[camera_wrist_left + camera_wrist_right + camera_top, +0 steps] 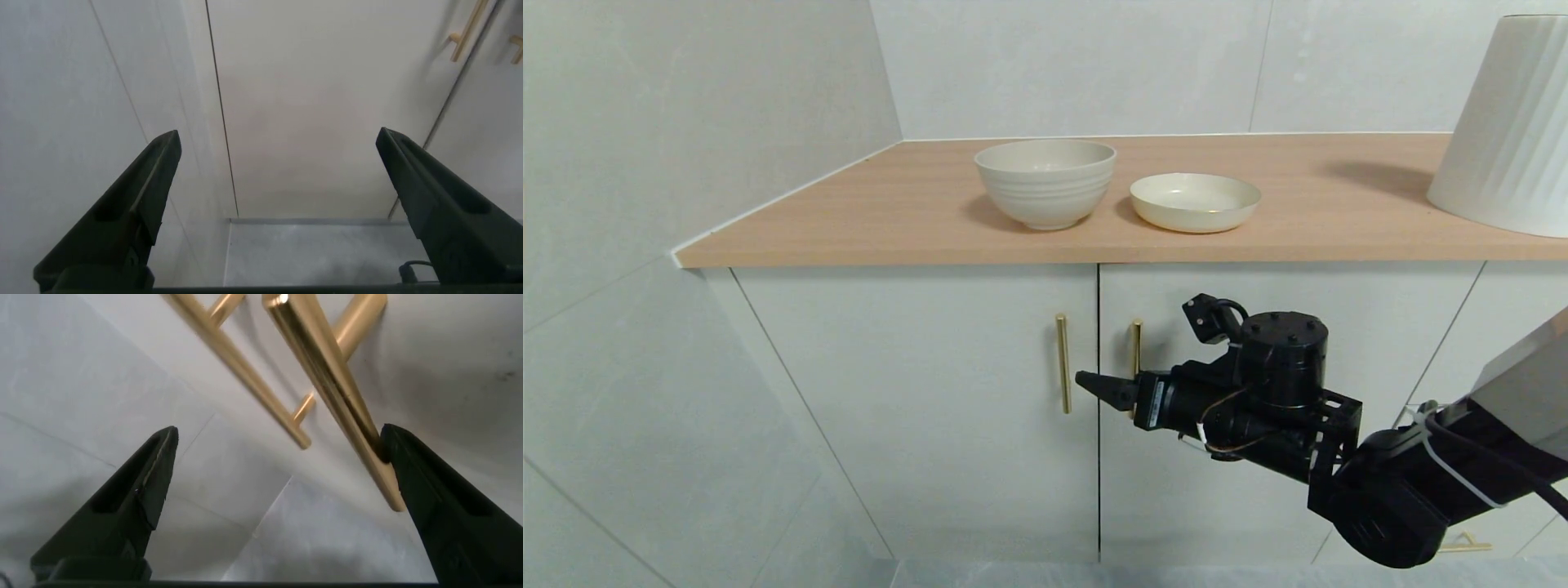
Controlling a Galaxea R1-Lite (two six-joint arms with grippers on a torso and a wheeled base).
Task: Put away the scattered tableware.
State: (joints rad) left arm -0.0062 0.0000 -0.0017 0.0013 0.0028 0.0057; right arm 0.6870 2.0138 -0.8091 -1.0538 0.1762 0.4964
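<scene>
A deep ribbed cream bowl (1045,181) and a shallow cream dish (1195,201) stand side by side on the wooden countertop (866,212). Below them are two white cabinet doors with upright brass handles, the left door's handle (1063,363) and the right door's handle (1135,347). My right gripper (1107,388) is level with the lower part of these handles, pointing left, its tip between them. In the right wrist view it (278,441) is open, with the nearer brass handle (327,376) close to one finger (425,490). My left gripper (278,143) is open and holds nothing, low before the left cabinet door (327,114).
A white pleated lampshade-like object (1511,122) stands on the counter's right end. Tiled wall closes off the left side (645,245). Grey floor (327,257) lies under the cabinet. Another small brass handle (1466,543) shows low at the right.
</scene>
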